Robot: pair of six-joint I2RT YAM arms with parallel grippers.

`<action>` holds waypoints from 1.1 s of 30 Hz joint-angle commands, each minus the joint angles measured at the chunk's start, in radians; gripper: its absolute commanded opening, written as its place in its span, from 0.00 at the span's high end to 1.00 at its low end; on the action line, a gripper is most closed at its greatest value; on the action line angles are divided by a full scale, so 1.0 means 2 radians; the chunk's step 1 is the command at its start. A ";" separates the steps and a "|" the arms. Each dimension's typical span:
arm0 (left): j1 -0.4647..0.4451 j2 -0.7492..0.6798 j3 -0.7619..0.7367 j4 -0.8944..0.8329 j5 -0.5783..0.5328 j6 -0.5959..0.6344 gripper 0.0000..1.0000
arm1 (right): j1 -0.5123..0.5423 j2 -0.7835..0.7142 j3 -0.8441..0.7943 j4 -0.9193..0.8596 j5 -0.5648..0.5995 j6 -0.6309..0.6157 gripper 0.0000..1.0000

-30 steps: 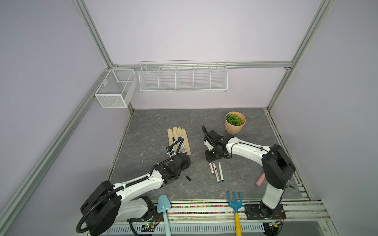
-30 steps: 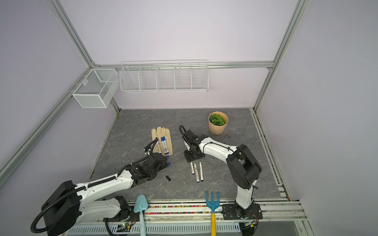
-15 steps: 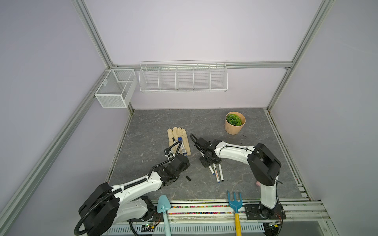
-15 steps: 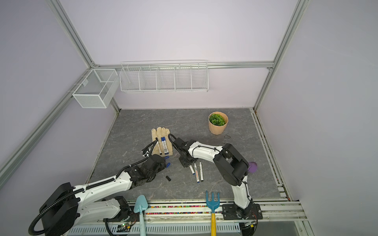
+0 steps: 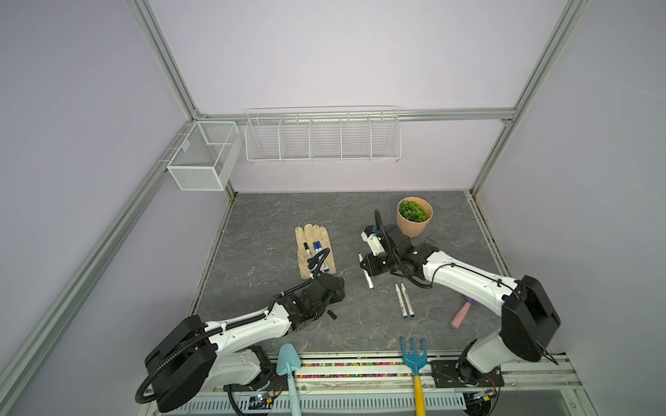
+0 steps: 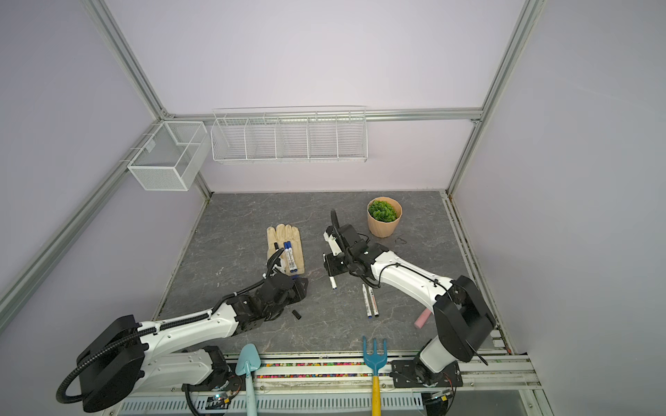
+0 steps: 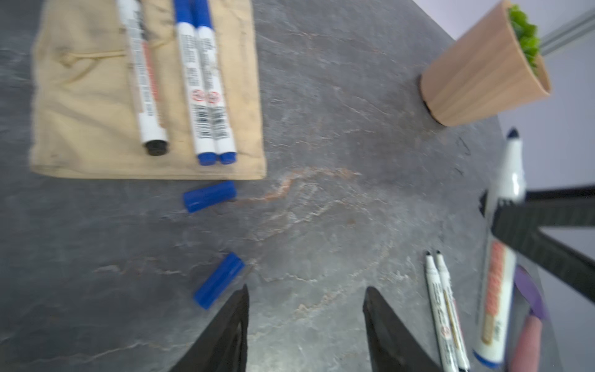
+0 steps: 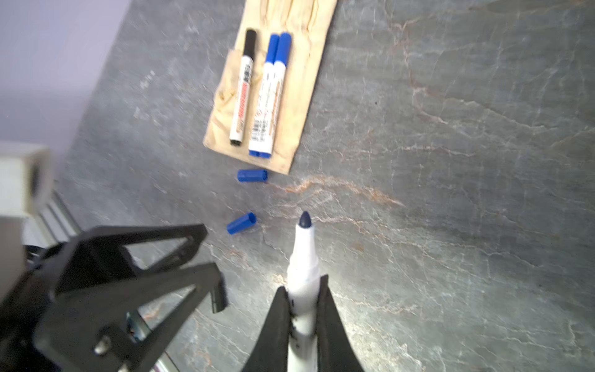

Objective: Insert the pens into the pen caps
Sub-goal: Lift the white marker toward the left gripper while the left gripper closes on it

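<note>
Right black gripper pinching uncapped blue-tipped white marker pen. Left black gripper half spread, empty, just beside blue cylindrical plastic cap.

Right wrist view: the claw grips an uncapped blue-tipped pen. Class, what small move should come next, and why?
Probably the left claw should shift sideways to straddle the nearer blue cap and close. The right claw is shut on the pen, whose tip is bare, while the left claw is open and empty, with that cap lying just outside its jaws.
</note>
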 commanded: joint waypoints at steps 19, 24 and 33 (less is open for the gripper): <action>-0.032 0.012 0.007 0.165 0.074 0.127 0.43 | -0.024 -0.065 -0.080 0.180 -0.153 0.097 0.91; -0.032 0.020 0.028 0.177 0.059 0.153 0.52 | -0.025 -0.078 -0.083 0.173 -0.152 0.087 0.92; -0.031 0.015 0.037 0.196 0.024 0.167 0.79 | -0.025 -0.078 -0.081 0.169 -0.159 0.081 0.93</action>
